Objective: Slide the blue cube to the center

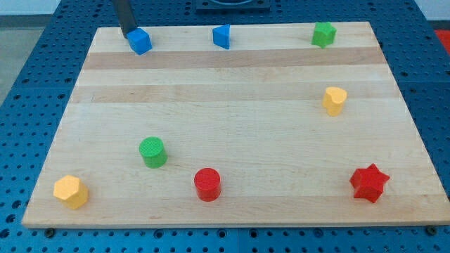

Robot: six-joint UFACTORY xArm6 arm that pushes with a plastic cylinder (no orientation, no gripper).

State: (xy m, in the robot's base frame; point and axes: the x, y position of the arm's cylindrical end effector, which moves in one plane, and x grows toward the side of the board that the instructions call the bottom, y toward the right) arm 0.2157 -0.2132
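Observation:
The blue cube [140,41] sits near the top left corner of the wooden board [232,84]. My tip [129,34] is at the cube's upper left side, touching it or very close to it. The dark rod rises from there to the view's top edge.
A blue wedge-like block [222,36] and a green star-like block [323,34] lie along the top edge. A yellow heart-like block [335,100] is at the right. A green cylinder [152,152], red cylinder [207,184], yellow hexagon [71,192] and red star [369,183] lie along the bottom.

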